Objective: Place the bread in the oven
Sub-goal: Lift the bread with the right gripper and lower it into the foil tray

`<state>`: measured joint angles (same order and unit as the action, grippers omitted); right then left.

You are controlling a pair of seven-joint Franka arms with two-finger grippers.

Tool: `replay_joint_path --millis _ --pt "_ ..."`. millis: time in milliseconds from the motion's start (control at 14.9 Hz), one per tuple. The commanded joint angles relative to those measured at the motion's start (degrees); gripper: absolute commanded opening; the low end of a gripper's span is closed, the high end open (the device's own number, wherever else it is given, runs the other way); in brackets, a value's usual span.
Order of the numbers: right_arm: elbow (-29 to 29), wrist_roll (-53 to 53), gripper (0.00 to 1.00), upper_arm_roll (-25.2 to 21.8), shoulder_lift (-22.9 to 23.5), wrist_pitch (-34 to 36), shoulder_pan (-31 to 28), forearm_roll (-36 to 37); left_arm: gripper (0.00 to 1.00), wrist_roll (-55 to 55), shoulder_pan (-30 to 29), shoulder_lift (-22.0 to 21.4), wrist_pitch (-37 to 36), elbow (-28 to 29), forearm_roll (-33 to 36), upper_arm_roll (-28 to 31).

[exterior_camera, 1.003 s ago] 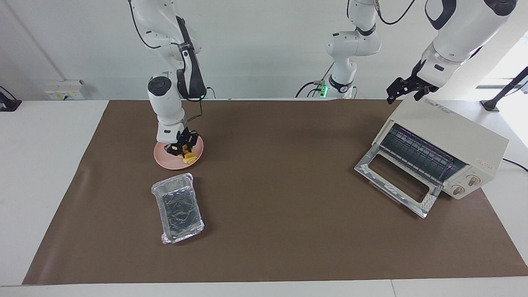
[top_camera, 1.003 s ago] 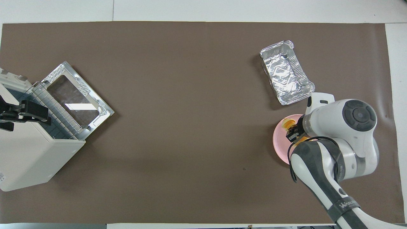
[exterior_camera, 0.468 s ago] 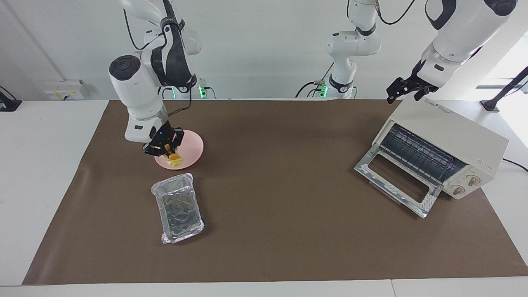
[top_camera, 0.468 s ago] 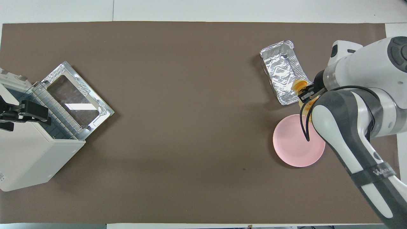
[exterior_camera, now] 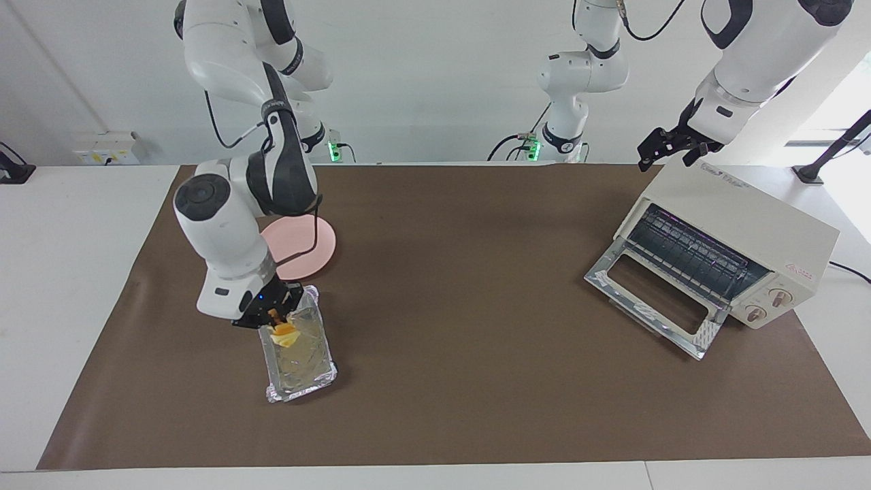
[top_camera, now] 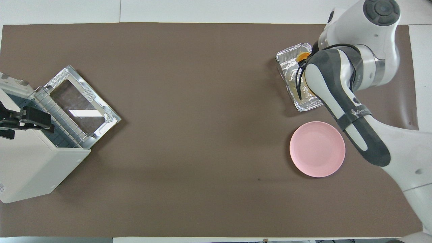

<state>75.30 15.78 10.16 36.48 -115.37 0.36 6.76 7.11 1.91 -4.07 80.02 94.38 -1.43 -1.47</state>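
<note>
Since the earlier frame, the right gripper (exterior_camera: 277, 320) had carried the bread (exterior_camera: 284, 333) from the pink plate (exterior_camera: 309, 239) to above the foil tray (exterior_camera: 299, 371), its fingers clamped on the loaf. Nearest the robots, the left gripper (exterior_camera: 670, 146) waited with fingers wide over the oven (exterior_camera: 742, 221). Farther out, the oven door (exterior_camera: 653, 299) lay open. Bread still had to reach the oven, likely in the tray.

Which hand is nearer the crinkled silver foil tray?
Right. The right hand holds the small golden-yellow bread over the crinkled silver foil tray; the left hand waits above the cream-white toaster oven.
</note>
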Motion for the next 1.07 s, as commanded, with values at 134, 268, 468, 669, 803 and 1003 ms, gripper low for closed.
replay_joint_path --millis 134,268,468,669,803,1003 --pt "-3.17 -4.53 0.00 0.30 5.35 -3.34 0.79 4.66 1.00 -0.79 -0.77 -0.06 -1.00 -0.43 0.90 -0.56" --pt "1.24 -4.71 0.00 0.30 4.48 -6.87 0.69 4.67 1.00 -0.79 -0.77 -0.06 -1.00 -0.43 0.90 -0.56" --pt "1.43 -7.69 0.99 0.39 4.12 -6.36 0.61 3.79 1.00 -0.79 -0.77 -0.06 -1.00 -0.34 0.90 -0.56" --pt "-1.19 -8.23 1.00 0.48 3.24 0.91 0.52 3.00 1.00 -0.79 -0.77 -0.06 -1.00 -0.43 0.90 -0.56" --pt "-5.23 -8.05 1.00 0.39 3.24 6.45 0.35 2.47 1.00 -0.79 -0.77 -0.06 -1.00 -0.43 0.90 -0.56" --pt "-6.39 -4.03 1.00 0.30 3.42 7.19 -1.85 3.08 1.00 -0.79 -0.77 -0.06 -1.00 -0.43 0.90 -0.56"
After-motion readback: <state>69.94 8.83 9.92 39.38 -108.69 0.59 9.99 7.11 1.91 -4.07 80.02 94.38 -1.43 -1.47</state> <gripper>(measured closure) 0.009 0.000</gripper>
